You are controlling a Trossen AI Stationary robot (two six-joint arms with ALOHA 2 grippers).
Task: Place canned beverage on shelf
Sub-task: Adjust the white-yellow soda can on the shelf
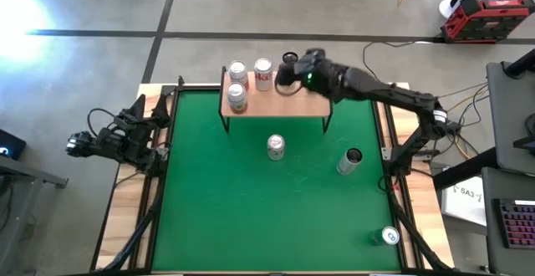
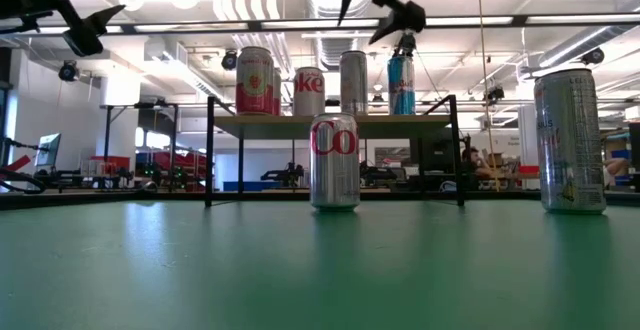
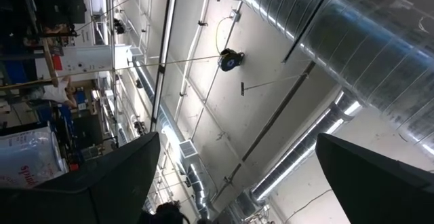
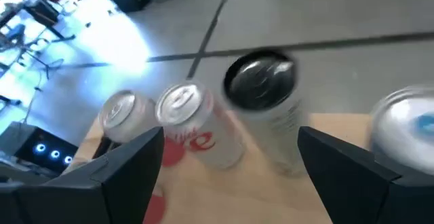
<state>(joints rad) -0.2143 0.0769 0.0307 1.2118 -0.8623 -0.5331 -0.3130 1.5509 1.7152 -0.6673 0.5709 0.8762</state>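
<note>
The shelf (image 1: pixel 284 102), a light-wood board on thin black legs, stands at the far edge of the green mat. Several cans stand upright on it: a red-and-white cola can (image 2: pixel 308 92), a pink can (image 2: pixel 255 80), a tall silver can (image 2: pixel 353 82) and a blue can (image 2: pixel 402 83). My right gripper (image 2: pixel 368 12) hovers open above the silver and blue cans, holding nothing; in its wrist view the dark-topped silver can (image 4: pixel 261 81) lies beyond the open fingers. My left gripper (image 1: pixel 160 109) waits open at the table's left edge, pointing up.
On the mat stand a silver-and-red can (image 1: pixel 276 146) just before the shelf, another can (image 1: pixel 349 161) to its right and one (image 1: pixel 389 236) near the front right corner. The mat's left half and near middle are bare green. Cables and a red toolbox lie beyond the table.
</note>
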